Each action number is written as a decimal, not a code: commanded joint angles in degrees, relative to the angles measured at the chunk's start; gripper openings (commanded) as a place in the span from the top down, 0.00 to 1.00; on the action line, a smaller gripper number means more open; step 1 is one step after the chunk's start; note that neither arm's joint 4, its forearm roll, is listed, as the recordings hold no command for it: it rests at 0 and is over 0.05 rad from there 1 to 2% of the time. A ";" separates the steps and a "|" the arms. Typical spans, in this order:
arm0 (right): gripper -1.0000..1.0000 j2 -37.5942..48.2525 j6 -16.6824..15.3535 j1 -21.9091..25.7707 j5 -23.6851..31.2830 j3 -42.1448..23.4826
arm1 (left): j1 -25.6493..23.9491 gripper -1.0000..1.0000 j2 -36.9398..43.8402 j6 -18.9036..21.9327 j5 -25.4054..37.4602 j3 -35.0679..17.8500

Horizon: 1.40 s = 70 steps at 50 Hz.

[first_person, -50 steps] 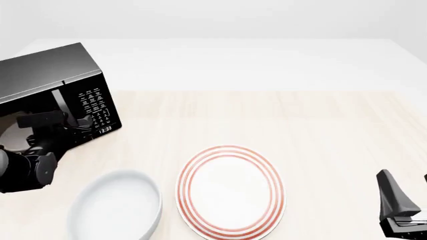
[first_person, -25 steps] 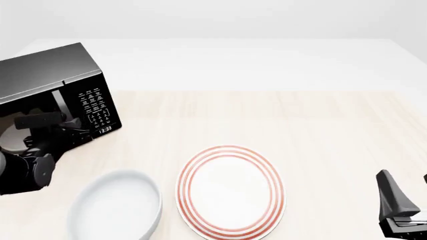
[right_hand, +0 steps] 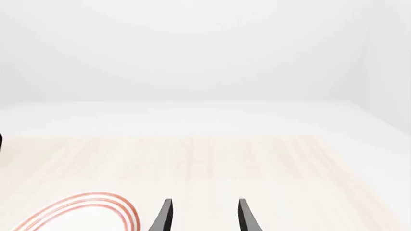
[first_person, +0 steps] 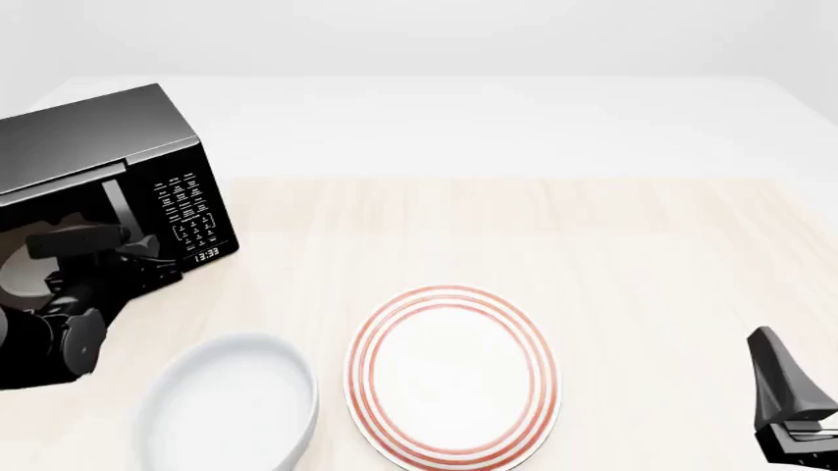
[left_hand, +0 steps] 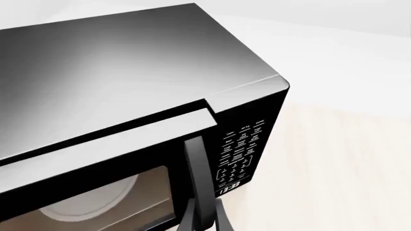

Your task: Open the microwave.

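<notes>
**Door Pull Under Way**

As our left pincer (first_person: 131, 250) clamps the microwave's (first_person: 98, 137) vertical handle (left_hand: 199, 183), we judge the door-swing step in hand; next we need an outward arc about the hinge. Glossy and black, the microwave stands on the desk (first_person: 524, 226) beyond the white bowl (first_person: 230, 407); its door is slightly ajar. Our right pincer (right_hand: 202, 216), parted, rests far from it.

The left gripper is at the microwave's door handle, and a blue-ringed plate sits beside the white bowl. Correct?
Not quite. The front view shows the plate ringed in red, not blue. The rest holds: the left gripper is at the microwave door handle, and the plate sits beside the white bowl.
</notes>
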 commanded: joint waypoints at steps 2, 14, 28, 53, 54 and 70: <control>0.00 -0.03 0.00 -0.01 0.56 -0.53 | -0.09 1.00 -2.77 -0.50 -0.47 0.59; 0.00 -0.03 0.01 0.00 0.56 -0.53 | 1.17 1.00 -3.76 -1.50 -1.28 2.39; 0.00 -0.03 -0.01 0.01 0.55 -0.53 | 1.06 1.00 -4.57 -1.50 -1.26 2.95; 0.00 -0.03 0.00 0.00 0.56 -0.53 | -0.74 1.00 -7.22 -0.95 -2.52 5.39; 0.00 -0.03 0.00 0.00 0.55 -0.53 | -0.75 1.00 -7.36 -0.96 -2.45 5.45; 0.00 -0.03 0.00 0.01 0.55 -0.53 | -1.27 1.00 -6.90 -1.43 -4.51 6.71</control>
